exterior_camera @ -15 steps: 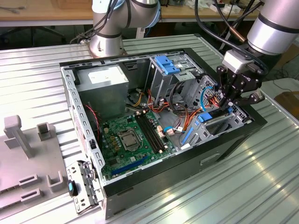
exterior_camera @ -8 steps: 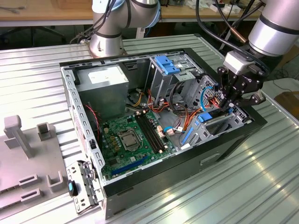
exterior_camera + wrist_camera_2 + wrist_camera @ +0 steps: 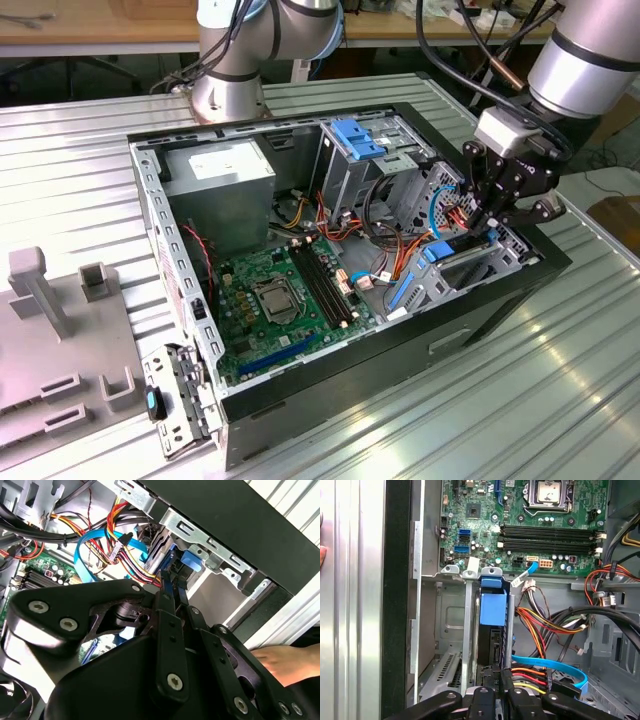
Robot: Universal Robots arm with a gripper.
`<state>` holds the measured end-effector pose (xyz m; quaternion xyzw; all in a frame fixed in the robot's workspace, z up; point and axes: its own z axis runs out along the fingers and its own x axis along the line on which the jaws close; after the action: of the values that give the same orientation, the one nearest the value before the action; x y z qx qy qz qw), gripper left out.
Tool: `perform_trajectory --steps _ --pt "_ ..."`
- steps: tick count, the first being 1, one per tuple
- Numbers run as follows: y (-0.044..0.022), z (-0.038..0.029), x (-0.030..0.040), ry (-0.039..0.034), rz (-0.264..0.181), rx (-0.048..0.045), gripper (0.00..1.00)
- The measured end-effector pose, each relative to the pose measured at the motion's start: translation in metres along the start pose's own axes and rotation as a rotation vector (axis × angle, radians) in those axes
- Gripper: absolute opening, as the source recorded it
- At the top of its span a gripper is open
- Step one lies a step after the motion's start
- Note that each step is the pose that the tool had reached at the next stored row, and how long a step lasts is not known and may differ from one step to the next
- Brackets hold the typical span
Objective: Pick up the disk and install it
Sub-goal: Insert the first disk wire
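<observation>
The disk, a dark drive in a bright blue carrier, stands on edge in the metal bay slot at the case's front corner, on the exterior view's right. My gripper hangs right over its rear end. In both wrist views the two narrow black fingers sit close together on either side of the carrier's edge, with blue plastic showing beyond them. The carrier's blue tab points toward the case wall. The gripper looks shut on the disk.
The open computer case lies on a ribbed metal table. Bundled red, yellow and blue cables crowd the bay's side. A motherboard, power supply and light-blue latch cage fill the case. A person's hand rests outside the wall.
</observation>
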<state>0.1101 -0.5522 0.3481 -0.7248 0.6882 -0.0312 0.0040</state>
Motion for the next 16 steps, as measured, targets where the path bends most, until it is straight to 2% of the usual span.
perform_trajectory --steps 13,16 --pt "0.0002 0.0043 0.0000 0.0001 0.000 0.0000 0.16" --pt "0.0002 0.0026 0.0001 -0.0007 0.000 0.0000 0.16"
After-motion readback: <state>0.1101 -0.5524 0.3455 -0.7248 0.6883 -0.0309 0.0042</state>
